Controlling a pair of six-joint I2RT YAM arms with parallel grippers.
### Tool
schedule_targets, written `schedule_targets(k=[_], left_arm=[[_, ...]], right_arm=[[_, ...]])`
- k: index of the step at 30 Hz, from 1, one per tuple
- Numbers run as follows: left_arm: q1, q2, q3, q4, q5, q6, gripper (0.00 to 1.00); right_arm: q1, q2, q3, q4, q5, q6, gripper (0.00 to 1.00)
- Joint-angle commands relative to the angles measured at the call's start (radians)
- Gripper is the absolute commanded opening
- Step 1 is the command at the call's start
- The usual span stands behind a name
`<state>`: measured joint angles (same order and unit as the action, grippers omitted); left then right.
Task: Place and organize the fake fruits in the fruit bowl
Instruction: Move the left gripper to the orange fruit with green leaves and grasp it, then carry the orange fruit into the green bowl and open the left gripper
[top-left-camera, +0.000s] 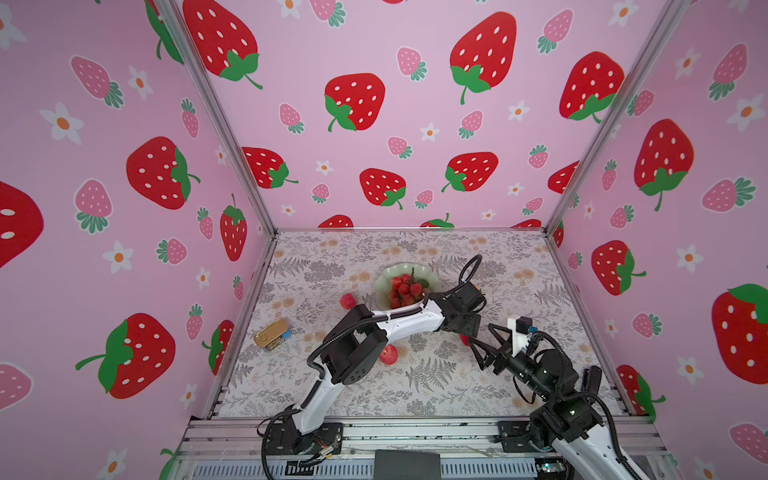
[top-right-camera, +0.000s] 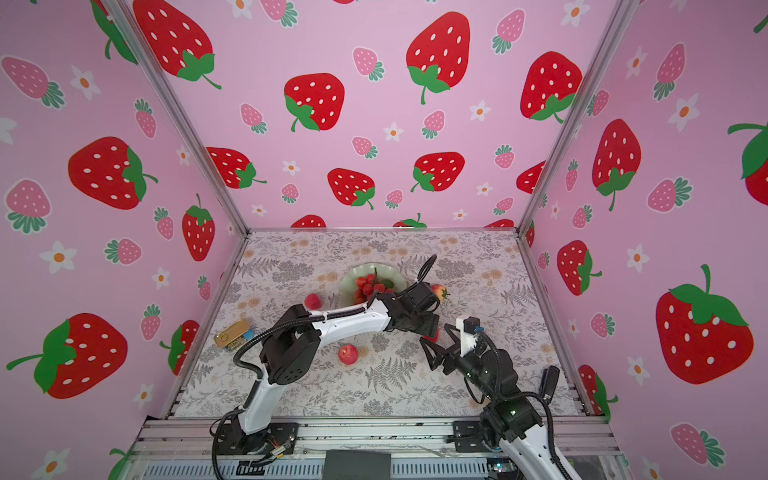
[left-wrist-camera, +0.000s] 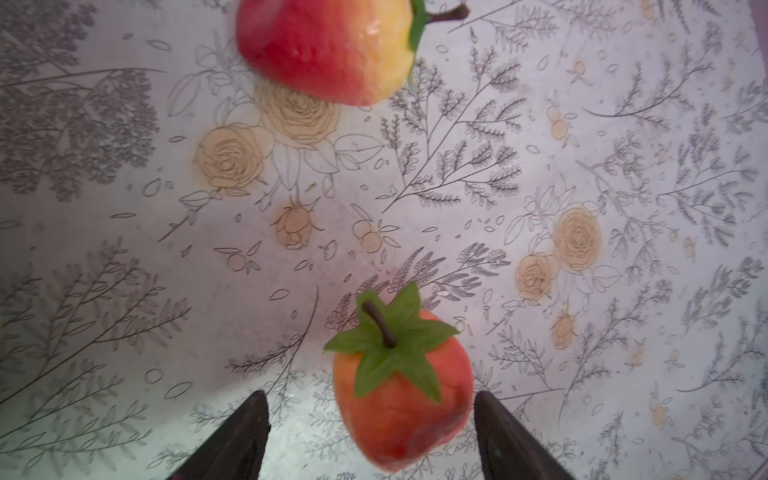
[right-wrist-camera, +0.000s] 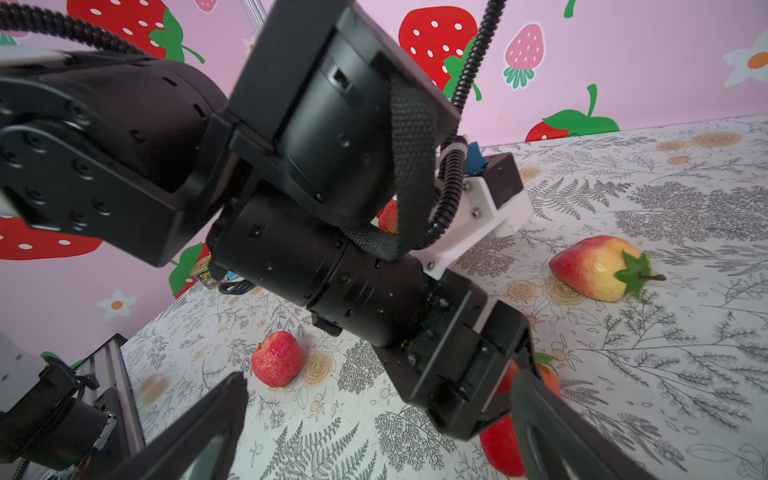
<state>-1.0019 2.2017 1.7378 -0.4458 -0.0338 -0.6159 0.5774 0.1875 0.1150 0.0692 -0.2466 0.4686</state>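
1. Strawberry (left-wrist-camera: 401, 386) placement is deciding the coming move. The fruit is lying on the worktop (left-wrist-camera: 124, 249) between the fingers of the left tool (left-wrist-camera: 368, 395). It is sitting off-centre, almost touching one finger (left-wrist-camera: 507, 436) and leaving a clear gap to the other.
2. The left tool is standing wide and gripping nothing. By my reading it is poised to close on this fruit.
3. The strawberry's long axis is running along the fingers, across the closing line. Its green cap and stem are pointing forward past the fingertips and its red tip back toward the wrist, so the jaws are facing its rounded flanks.
4. In both top views the strawberry (top-left-camera: 464, 340) is showing only as a red sliver right of centre, under the left arm, which is reaching across the middle.
5. The right tool (right-wrist-camera: 379, 374) is hovering just beside it, also wide and empty. The left tool is the nearer, since it is straddling the fruit.
6. The bowl (top-left-camera: 386, 274), holding the berries (top-left-camera: 405, 287), is lying up and to the left of the strawberry, so the carry is likely heading that way.
7. A second strawberry (top-right-camera: 439, 292) is lying on its side near the bowl's right rim, its stem pointing toward the right of the frame.
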Motion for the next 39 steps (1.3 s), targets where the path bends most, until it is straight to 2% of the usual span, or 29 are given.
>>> schedule_targets(k=[1, 10, 15, 17, 22, 27, 32, 35, 39], left_arm=[[-0.010, 0.034, 0.078, -0.026, -0.019, -0.040, 0.80], [-0.014, 0.124, 0.155, -0.116, -0.030, -0.064, 0.76], [-0.016, 0.120, 0.148, -0.094, -0.031, -0.060, 0.55], [-0.016, 0.089, 0.114, -0.071, -0.037, -0.050, 0.49], [-0.006, -0.077, -0.032, 0.039, -0.079, 0.042, 0.47], [0.053, -0.282, -0.162, 0.071, -0.127, 0.169, 0.47], [0.166, -0.429, -0.286, 0.067, -0.128, 0.304, 0.46], [0.212, -0.486, -0.359, 0.079, -0.180, 0.382, 0.46], [0.262, -0.518, -0.462, 0.179, -0.179, 0.483, 0.47]], right_arm=[[-0.002, -0.050, 0.028, -0.057, -0.009, -0.020, 0.99], [-0.002, -0.108, 0.036, -0.118, 0.018, -0.039, 0.99], [-0.002, -0.100, 0.037, -0.107, 0.021, -0.041, 0.99], [-0.002, -0.094, 0.039, -0.099, 0.024, -0.044, 0.99], [-0.002, -0.049, 0.050, -0.058, 0.030, -0.059, 0.99], [-0.002, 0.107, 0.083, 0.102, 0.005, -0.081, 0.99], [-0.001, 0.388, 0.191, 0.278, -0.110, -0.109, 0.99], [0.010, 0.518, 0.244, 0.366, -0.150, -0.128, 0.99], [0.030, 0.681, 0.321, 0.416, -0.194, -0.155, 0.99]])
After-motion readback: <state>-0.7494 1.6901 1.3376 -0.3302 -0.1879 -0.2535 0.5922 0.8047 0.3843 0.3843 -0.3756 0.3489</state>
